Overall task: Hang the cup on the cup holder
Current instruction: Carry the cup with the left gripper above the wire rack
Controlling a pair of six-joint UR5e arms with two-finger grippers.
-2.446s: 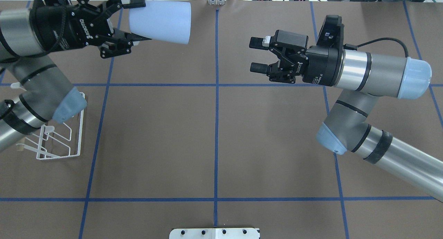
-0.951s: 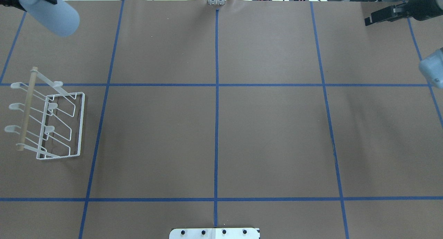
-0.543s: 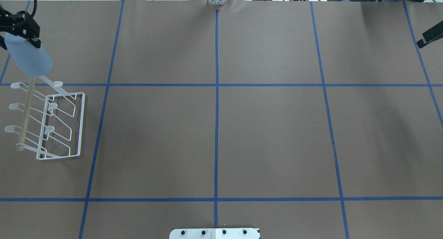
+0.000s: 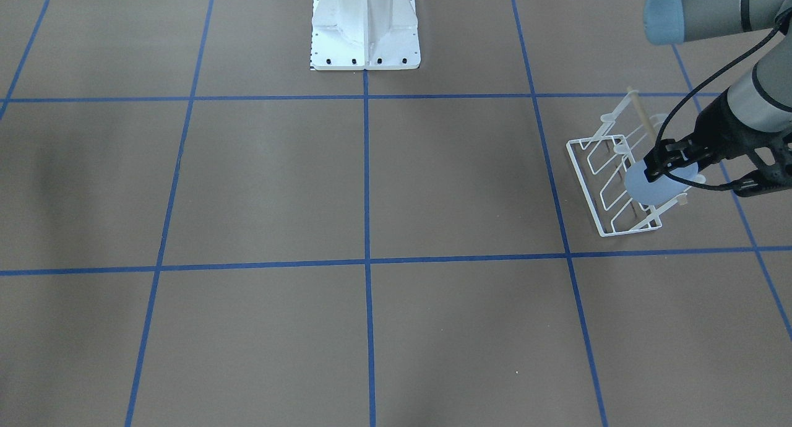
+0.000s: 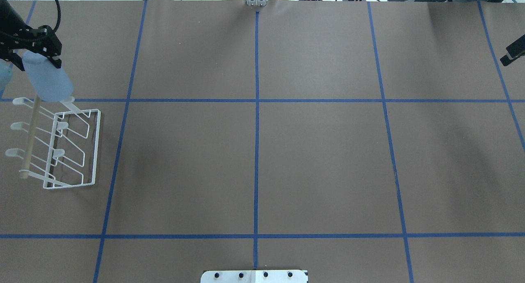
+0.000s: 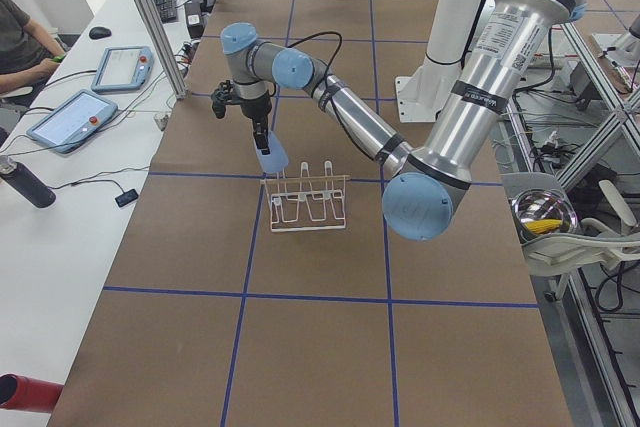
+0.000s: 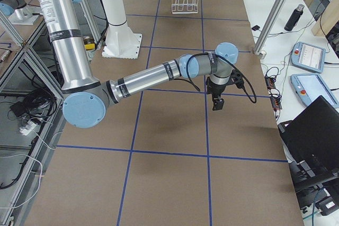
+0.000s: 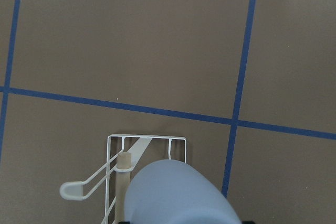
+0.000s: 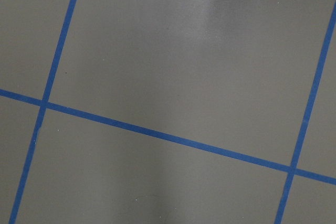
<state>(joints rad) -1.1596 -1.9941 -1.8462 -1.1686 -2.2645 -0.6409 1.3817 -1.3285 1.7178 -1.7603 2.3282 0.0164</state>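
Note:
My left gripper [image 5: 36,55] is shut on the light-blue cup [image 5: 47,80], holding it by its narrower end. The wider end points down towards the white wire cup holder [image 5: 74,147]. The cup hangs over the rack's far end, covering the far tip of the wooden dowel [image 5: 29,139] beside the nearest prong. I cannot tell if it touches. The cup [image 4: 653,189] and rack [image 4: 603,173] also show in the front view, and the cup [image 8: 178,192] in the left wrist view. Only one black finger of my right gripper [image 5: 514,53] shows at the right edge.
The white pedestal base [image 4: 365,37] stands at the robot's side of the table, mid-width. Blue tape lines cross the brown table cover [image 5: 254,151]. Cables and boxes lie past the far edge. The right wrist view shows only bare cover.
My left gripper has brought the cup from the far left corner down and nearer, over the rack's far end. My right gripper has drawn back to the right edge.

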